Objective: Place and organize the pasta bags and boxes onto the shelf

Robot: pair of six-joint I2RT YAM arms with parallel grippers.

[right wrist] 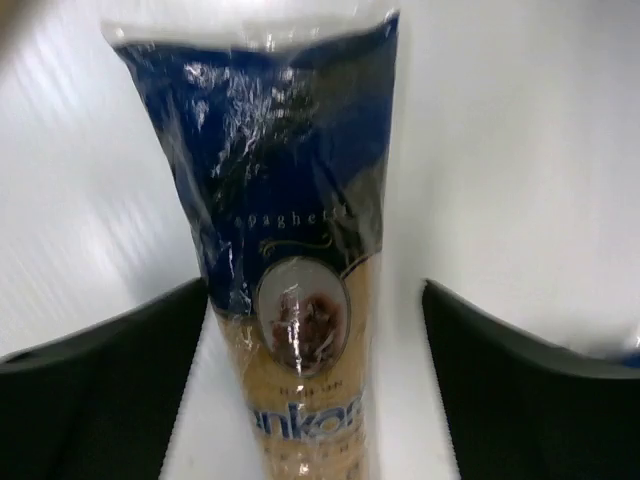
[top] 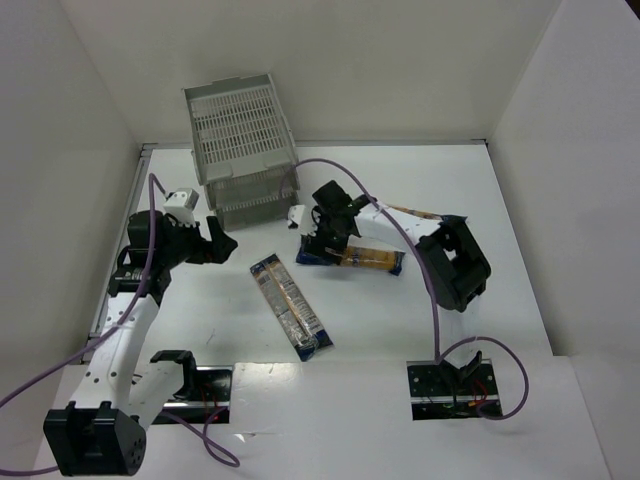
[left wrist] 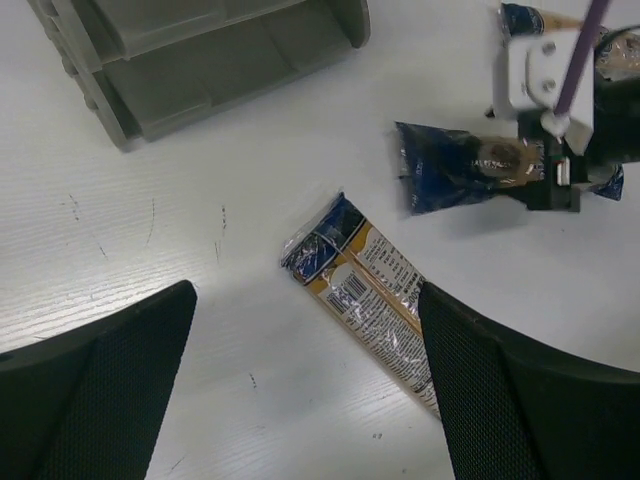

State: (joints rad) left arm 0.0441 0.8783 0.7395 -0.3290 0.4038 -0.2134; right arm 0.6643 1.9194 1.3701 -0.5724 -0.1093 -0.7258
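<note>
The grey three-tray shelf (top: 240, 150) stands at the back of the table; its lower trays show in the left wrist view (left wrist: 200, 60). One pasta bag (top: 292, 305) lies diagonally at mid-table and shows in the left wrist view (left wrist: 375, 290). My left gripper (top: 222, 243) is open and empty, to the left of and above that bag's far end (left wrist: 305, 400). A second bag (top: 355, 258) lies right of centre. My right gripper (top: 325, 235) is open and straddles its dark blue end (right wrist: 300, 280), fingers (right wrist: 530, 390) apart from it. A third bag (top: 415, 211) lies partly hidden behind the right arm.
White walls close in the table on the left, back and right. A purple cable (top: 400, 230) loops over the right arm. The arm bases sit on black mounting plates (top: 455, 390) at the near edge.
</note>
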